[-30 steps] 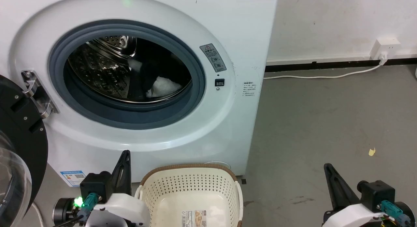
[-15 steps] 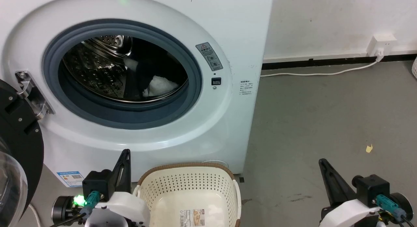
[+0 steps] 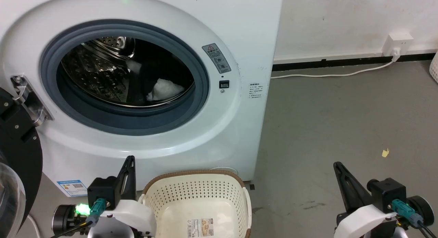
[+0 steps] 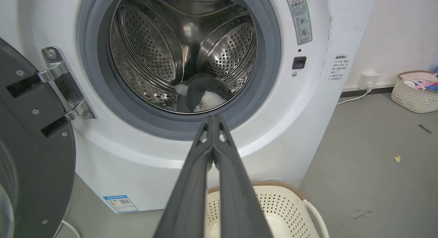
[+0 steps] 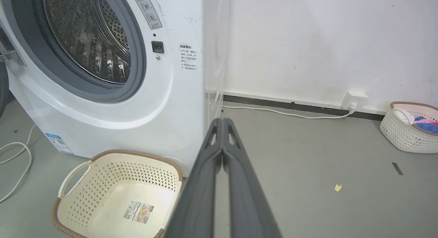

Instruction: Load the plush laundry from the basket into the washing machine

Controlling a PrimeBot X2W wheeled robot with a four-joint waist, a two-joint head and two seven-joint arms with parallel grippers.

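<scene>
- Left wrist view: fluffy black-and-white plush laundry (image 4: 204, 94) inside white front-loading washing machine (image 4: 280, 128), in its drum.
- Cream perforated plastic basket (image 5: 137, 171) just beside machine's front edge.
- Left end effector (image 4: 213, 120), right end effector (image 5: 222, 121): fingers pressed together, in open air.

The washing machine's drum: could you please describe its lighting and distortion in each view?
Head view: the drum is half in shadow, steel glinting upper left. Left wrist view: well lit, one glare spot on the back wall, the plush laundry sharp. Right wrist view: seen obliquely, stretched by the wide angle, speckled with small highlights.
</scene>
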